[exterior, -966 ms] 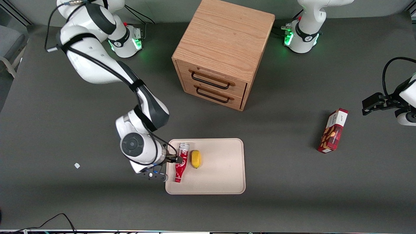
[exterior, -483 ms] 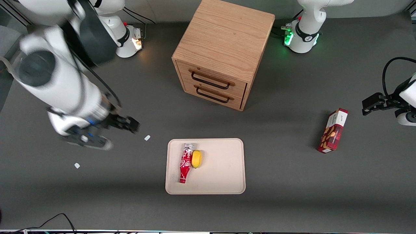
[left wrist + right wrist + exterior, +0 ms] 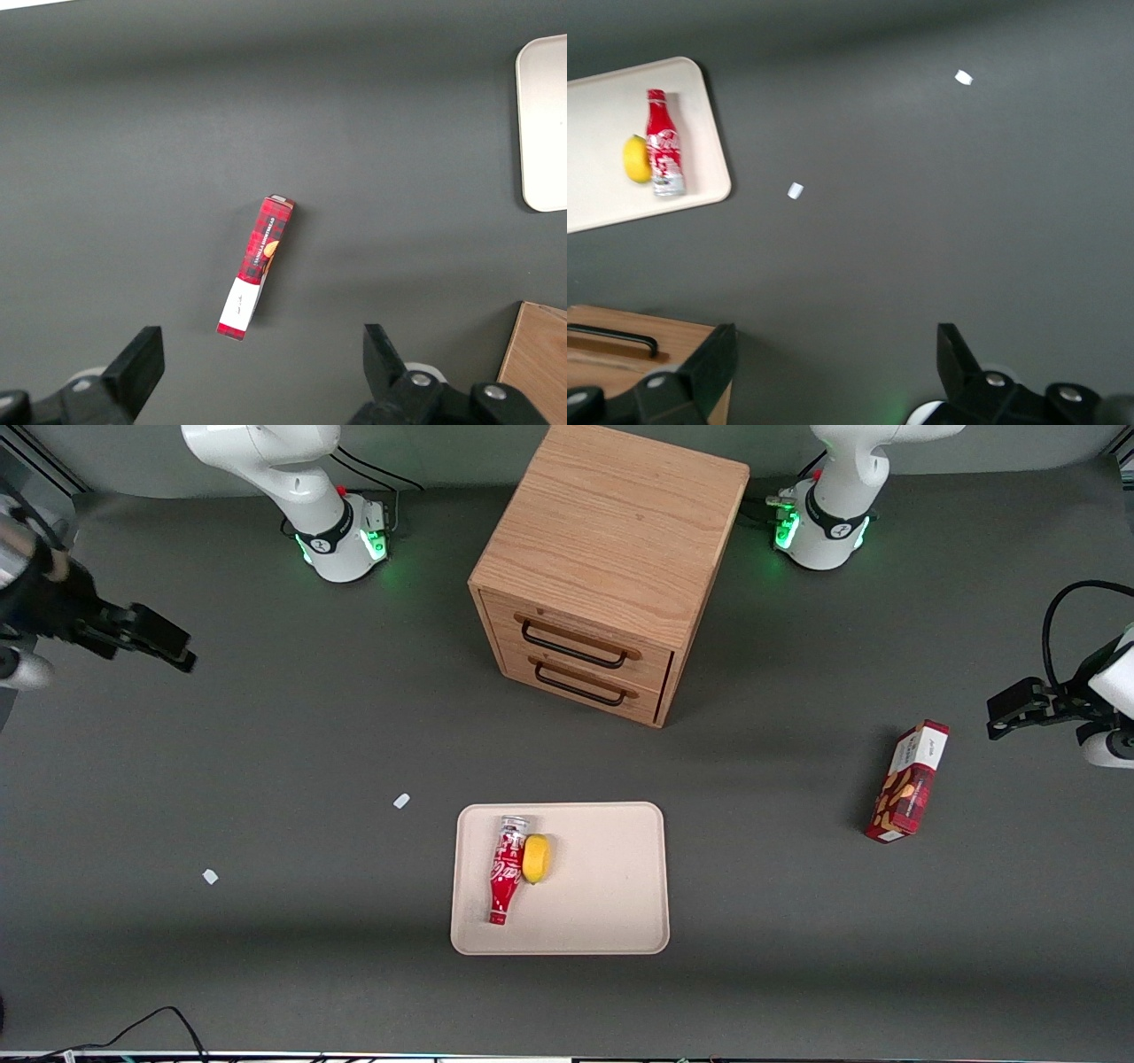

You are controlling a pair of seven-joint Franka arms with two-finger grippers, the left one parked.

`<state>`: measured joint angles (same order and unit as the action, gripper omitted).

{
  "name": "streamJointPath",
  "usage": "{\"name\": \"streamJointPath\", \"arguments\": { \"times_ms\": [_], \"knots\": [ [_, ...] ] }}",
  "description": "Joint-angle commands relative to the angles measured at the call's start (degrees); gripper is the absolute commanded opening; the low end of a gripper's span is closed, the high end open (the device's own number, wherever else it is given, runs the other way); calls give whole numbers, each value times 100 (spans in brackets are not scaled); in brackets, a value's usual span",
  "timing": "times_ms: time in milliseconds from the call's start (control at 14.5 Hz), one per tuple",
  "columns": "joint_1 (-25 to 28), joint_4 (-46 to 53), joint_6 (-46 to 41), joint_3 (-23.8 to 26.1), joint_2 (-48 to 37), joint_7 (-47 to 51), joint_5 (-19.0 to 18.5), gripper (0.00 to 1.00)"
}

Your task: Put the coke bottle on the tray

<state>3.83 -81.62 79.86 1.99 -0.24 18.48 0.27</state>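
Observation:
The red coke bottle lies flat on the beige tray, silver base toward the cabinet, cap toward the front camera. A yellow lemon touches its side. Both also show in the right wrist view, the bottle on the tray. My gripper is open and empty, high up and far off toward the working arm's end of the table, well apart from the tray. Its fingers stand wide apart in the right wrist view.
A wooden drawer cabinet stands farther from the front camera than the tray. A red snack box lies toward the parked arm's end. Two small white scraps lie on the dark table toward the working arm's end.
My gripper let go of the bottle, which rolled against the lemon, then swung up and away toward the working arm's end of the table.

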Motion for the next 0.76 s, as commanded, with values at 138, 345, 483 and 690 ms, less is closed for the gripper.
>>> {"name": "streamJointPath", "arguments": {
  "times_ms": [138,345,483,690],
  "knots": [
    [74,-1876,847,-208,-1189,-257,167,100],
    [92,-1491,795,-208,-944,-205,158,100],
    [83,-955,498,-208,-602,-205,158,100],
    [83,-777,373,-208,-477,-240,149,100]
  ]
}}
